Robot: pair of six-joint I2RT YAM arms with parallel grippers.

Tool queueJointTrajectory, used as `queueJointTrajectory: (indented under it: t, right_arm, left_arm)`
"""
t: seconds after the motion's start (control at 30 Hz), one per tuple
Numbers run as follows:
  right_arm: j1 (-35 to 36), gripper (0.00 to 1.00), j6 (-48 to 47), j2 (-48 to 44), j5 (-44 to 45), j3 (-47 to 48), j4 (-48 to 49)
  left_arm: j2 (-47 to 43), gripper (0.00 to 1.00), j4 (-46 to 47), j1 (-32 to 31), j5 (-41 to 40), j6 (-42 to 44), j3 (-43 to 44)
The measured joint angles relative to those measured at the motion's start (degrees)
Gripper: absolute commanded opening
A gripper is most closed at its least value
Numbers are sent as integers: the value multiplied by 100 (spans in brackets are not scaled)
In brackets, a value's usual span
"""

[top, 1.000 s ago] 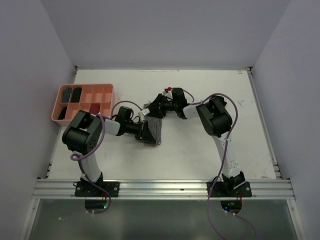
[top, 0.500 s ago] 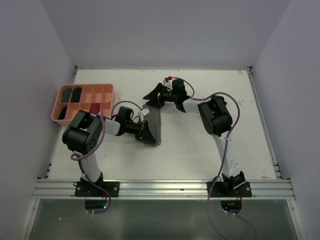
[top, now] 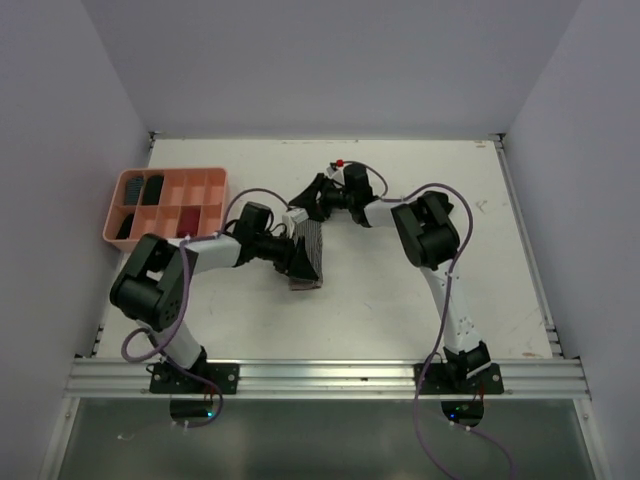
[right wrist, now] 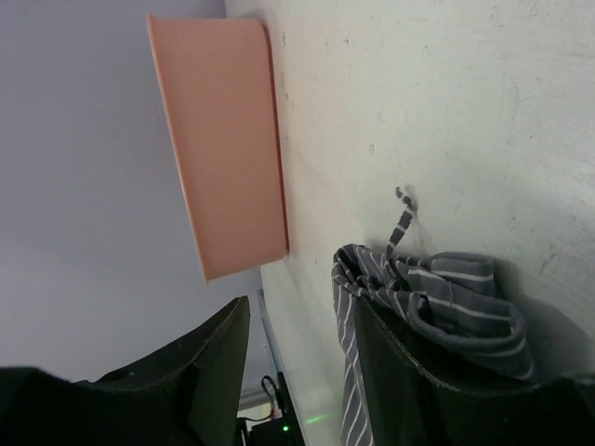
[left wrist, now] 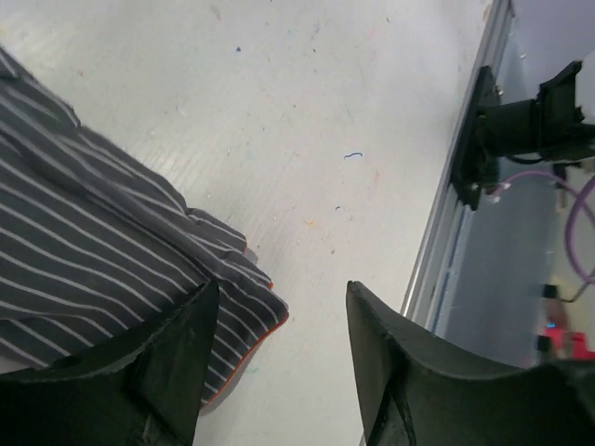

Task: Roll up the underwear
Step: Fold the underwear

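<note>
The grey-and-white striped underwear [top: 312, 238] lies as a narrow folded strip in the middle of the table. Its pinkish-edged end [left wrist: 244, 353] points toward the table's near rail. My left gripper [top: 302, 258] stands open over the strip's near half. In the left wrist view my left gripper [left wrist: 282, 288] has the cloth's end partly between its tips, and one finger [left wrist: 177, 353] overlaps the cloth [left wrist: 102, 251]. My right gripper [top: 306, 200] is open at the strip's far end. The bunched striped cloth [right wrist: 446, 288] sits against the outer side of one right finger [right wrist: 400, 372], and nothing is between the jaws [right wrist: 297, 311].
A salmon-pink compartment tray [top: 168, 183] stands at the back left, seen side-on as a tray wall [right wrist: 228, 139] from the right wrist. Dark rolled bundles [top: 151, 188] fill some compartments. The metal rail [left wrist: 456, 214] marks the table's near edge.
My left gripper has opened and let go of the striped cloth, rising slightly. My right gripper pulled back from the strip's far end, then came a little closer again.
</note>
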Motion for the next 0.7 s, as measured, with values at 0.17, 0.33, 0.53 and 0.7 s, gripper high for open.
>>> queueJointTrajectory:
  t: [0.17, 0.33, 0.53, 0.7]
  right_arm:
    - [-11, 54, 20, -334, -59, -129, -74]
    - [-22, 51, -286, -1128, -273, -151, -409]
    - [-17, 34, -1508, -2402, -533, -498, -1622]
    - [114, 31, -2686, -2769, -664, -931, -2881]
  left_arm:
    - [-863, 66, -802, -358, -680, 658, 555]
    - [-1602, 63, -1731, -601, -1473, 1937, 1200]
    - [-2629, 53, -2424, -643, -2599, 4411, 675]
    - [-3235, 52, -2507, -997, -3156, 5864, -474]
